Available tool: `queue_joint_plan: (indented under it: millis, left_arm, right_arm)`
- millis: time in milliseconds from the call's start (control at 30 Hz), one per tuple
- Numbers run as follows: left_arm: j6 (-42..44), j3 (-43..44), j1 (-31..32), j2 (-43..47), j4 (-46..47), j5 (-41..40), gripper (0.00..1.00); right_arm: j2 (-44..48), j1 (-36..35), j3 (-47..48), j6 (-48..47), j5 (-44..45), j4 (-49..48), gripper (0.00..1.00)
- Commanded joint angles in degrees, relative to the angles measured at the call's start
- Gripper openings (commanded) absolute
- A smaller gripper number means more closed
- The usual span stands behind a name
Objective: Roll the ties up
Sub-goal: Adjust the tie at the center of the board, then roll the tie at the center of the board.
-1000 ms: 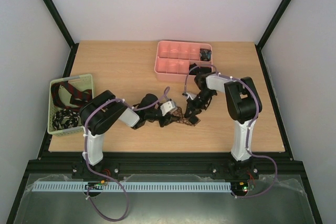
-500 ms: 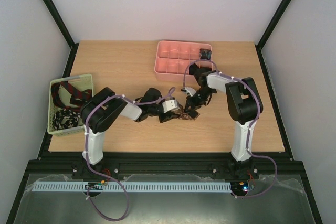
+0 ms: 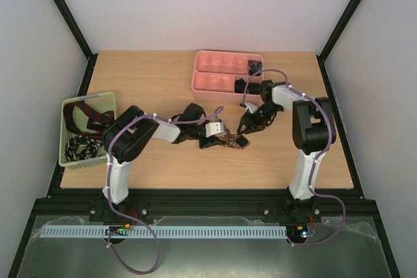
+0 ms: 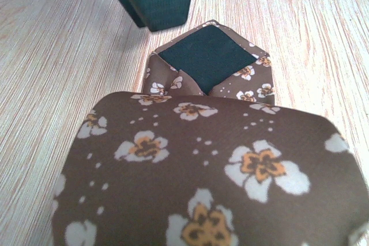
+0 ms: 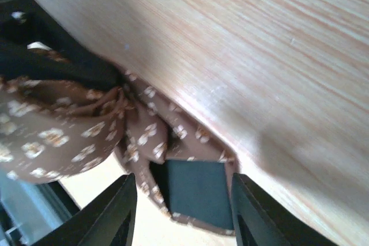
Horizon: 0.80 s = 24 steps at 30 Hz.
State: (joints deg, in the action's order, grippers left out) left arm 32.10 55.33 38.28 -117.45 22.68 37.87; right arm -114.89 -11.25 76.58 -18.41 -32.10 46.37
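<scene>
- The left gripper (image 3: 221, 136) reaches to the middle of the worktop (image 3: 150, 83) and grips the brown tie (image 4: 207, 165). In the right wrist view the cloth bunches into pleats just where the left gripper's black finger presses on it.
- In the left wrist view the brown tie, printed with small pale flowers, fills the lower part of the view in a broad fold. The left gripper's own fingers are hidden there, so how narrow the jaws stand cannot be read.
- The tie's pointed tip (image 4: 207, 61) lies flat on the wood beyond the fold, with its dark lining facing up.
- The right gripper (image 5: 183, 191) is partly open. Its two fingers (image 5: 124, 217) stand apart on either side of the pointed tip and clamp nothing.
- Whether those fingers touch the cloth cannot be told.
- The two grippers are near each other, with the brown tie between them.
- A pink tray (image 3: 205, 81) sits at the far side of the worktop, with a small dark coil (image 3: 255, 68) in its far right compartment.
- A pale green basket (image 3: 65, 154) at the left edge holds a red-striped tie (image 3: 91, 112) and a black-and-white tie (image 3: 81, 146).
</scene>
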Motion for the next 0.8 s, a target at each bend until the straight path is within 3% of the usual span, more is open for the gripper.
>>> queue_joint_plan:
  millis: [0,133,400,633,700,767]
  left_arm:
    - [1.8,-3.0,0.7,-4.5,-13.1,-8.9,0.35]
    - [0.8,-3.7,1.2,-4.2,-12.5,-9.5,0.36]
    - [1.4,-5.2,2.1,-3.8,-11.3,-10.0,0.36]
    - [2.3,-5.3,2.4,-3.8,-11.5,-9.9,0.36]
    - [2.5,-5.3,2.6,-3.7,-11.4,-10.0,0.36]
    - [2.5,-5.3,2.6,-3.7,-11.4,-9.9,0.36]
  right_arm:
    - [3.3,0.5,1.2,2.7,-10.1,7.3,0.49]
    - [2.4,-0.2,-1.0,9.9,-18.5,4.9,0.51]
    - [0.6,-2.8,-5.3,17.1,-16.6,-4.1,0.49]
    - [-1.3,-3.1,-4.8,18.6,-17.8,-5.8,0.45]
    - [-1.7,-3.0,-4.8,18.5,-18.0,-5.8,0.38]
    - [-2.3,-3.1,-5.1,18.1,-16.7,-5.8,0.2]
